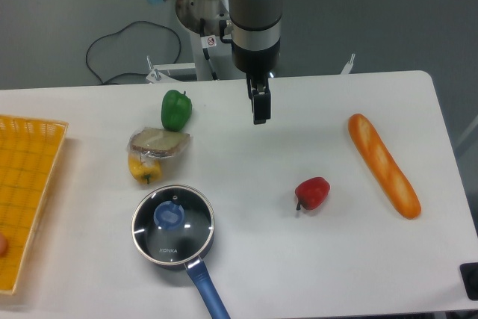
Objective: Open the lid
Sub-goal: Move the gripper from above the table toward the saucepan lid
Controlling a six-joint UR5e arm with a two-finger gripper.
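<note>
The lid (173, 225) is round clear glass with a thin metal rim, a blue centre knob and white lettering. It rests flat on a dark saucepan whose blue handle (208, 290) points toward the table's front edge. My gripper (260, 108) hangs above the table's back middle, well up and to the right of the lid. Its dark fingers are spread apart with nothing between them.
A green pepper (176, 109), a wrapped sandwich (159, 143) and a yellow pepper (142, 170) lie just behind the saucepan. A red pepper (312, 193) and a baguette (383, 164) lie to the right. A yellow basket (26, 192) sits at the left edge.
</note>
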